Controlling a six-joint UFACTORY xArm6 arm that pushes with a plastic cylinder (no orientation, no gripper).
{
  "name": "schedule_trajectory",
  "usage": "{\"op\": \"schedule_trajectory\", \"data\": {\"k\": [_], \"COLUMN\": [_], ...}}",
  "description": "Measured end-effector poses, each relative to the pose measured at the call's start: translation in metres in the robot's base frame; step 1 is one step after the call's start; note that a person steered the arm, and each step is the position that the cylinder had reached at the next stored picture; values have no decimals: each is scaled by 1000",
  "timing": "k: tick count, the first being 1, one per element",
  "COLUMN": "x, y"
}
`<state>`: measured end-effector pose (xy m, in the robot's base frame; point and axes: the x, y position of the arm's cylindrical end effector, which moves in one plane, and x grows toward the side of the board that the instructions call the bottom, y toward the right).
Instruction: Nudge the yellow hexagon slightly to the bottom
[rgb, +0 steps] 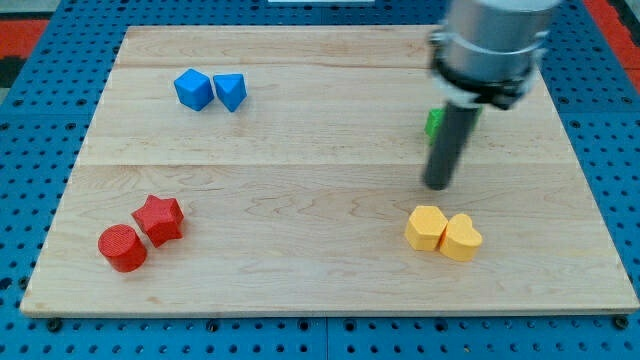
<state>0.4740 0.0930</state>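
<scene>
Pale wooden board, planked and smooth with a faint grain, lies on a blue pegboard dotted with holes.

At about five o'clock on the board sits the yellow hexagon, a chunky matte block with flat facets. Touching it at its three o'clock is a yellow heart, of the same plastic-looking finish, rounded lobes up.

My tip stands just at the hexagon's twelve o'clock, near but apart from it. The rod is dark, straight and upright, hanging from a grey cylindrical arm end that looks blurred. There are no jaws here, only the bare rod, and it holds nothing.

The step in hand seems to be the approach: the tip is lined up on the far side of the hexagon, and contact is not yet made. The next move calls for a short, straight push toward six o'clock, centred on the hexagon's top edge. Off-centre contact would likely spin it or drag the heart along, since the two touch.

Behind the rod, at its twelve o'clock, a green block peeks out, its shape hidden. At ten o'clock on the board a blue cube and a blue wedge-like block sit side by side. At eight o'clock a red star touches a red cylinder.
</scene>
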Motion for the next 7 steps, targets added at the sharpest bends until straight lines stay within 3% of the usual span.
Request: {"op": "schedule_trajectory", "data": {"k": [2,5,7], "x": [-10,-10,19], "y": [-110,-130,-132]}}
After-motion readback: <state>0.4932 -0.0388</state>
